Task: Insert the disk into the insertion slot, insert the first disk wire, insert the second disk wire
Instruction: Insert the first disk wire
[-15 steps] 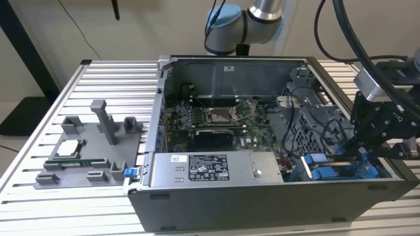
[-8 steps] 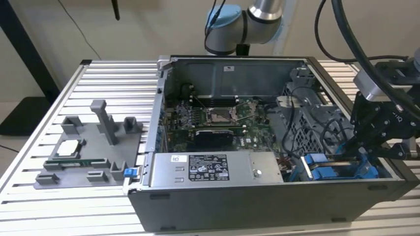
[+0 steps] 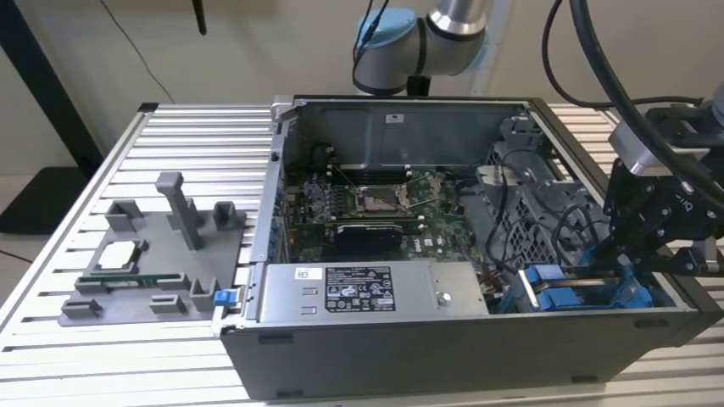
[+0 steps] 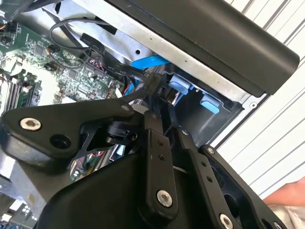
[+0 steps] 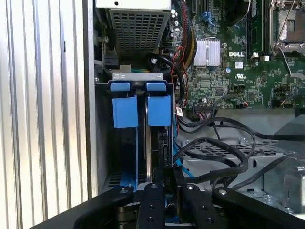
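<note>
Slatted counter (image 3: pixel 169 127) carries the open computer case (image 3: pixel 453 360), where at four o'clock in the exterior view the disk (image 3: pixel 577 297) looks seated in its slot (image 5: pixel 114 179), my claw (image 5: pixel 170 172) pinched shut beside it; wire plugs I can't judge.

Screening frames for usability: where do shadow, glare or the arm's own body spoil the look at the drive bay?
Exterior view: even light, the gripper dark before the insertion slot. Second wrist view: gripper body hides much, table slats glare white. First wrist view: blue caddy tabs well lit, slot's inside in shadow.
</note>
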Robot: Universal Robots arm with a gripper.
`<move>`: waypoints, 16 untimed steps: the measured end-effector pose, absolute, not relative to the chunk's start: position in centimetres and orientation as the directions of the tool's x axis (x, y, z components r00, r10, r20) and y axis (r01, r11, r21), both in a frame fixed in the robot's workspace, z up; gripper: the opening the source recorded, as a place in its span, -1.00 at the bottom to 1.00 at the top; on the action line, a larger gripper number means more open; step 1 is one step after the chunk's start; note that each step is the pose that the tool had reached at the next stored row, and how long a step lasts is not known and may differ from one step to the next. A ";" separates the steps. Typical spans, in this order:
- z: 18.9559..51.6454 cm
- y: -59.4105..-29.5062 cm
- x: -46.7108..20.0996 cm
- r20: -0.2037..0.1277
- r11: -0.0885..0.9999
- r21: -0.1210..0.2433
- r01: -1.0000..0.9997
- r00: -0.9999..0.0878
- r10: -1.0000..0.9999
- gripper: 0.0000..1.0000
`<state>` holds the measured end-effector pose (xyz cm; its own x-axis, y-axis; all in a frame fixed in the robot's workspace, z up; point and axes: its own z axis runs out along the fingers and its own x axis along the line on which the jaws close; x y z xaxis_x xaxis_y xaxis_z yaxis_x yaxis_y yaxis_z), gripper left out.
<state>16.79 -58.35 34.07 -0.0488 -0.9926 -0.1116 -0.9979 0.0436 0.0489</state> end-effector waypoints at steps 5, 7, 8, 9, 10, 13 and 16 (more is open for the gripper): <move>34.0 -58.3 16.8 -0.112 0.044 0.049 -0.998 -0.049 -0.993 -1.00; 33.9 -58.3 16.8 -0.111 0.044 0.049 -0.998 -0.049 -0.993 -1.00; 33.9 -58.3 16.8 -0.111 0.044 0.049 -0.998 -0.049 -0.993 -1.00; 33.9 -58.3 16.8 -0.111 0.044 0.049 -0.998 -0.049 -0.993 -1.00; 33.9 -58.3 16.8 -0.111 0.044 0.049 -0.998 -0.050 -0.993 -1.00; 33.8 -58.3 16.8 -0.111 0.045 0.049 -0.998 -0.050 -0.993 -1.00; 33.7 -58.3 16.8 -0.112 0.045 0.049 -0.998 -0.051 -0.992 -1.00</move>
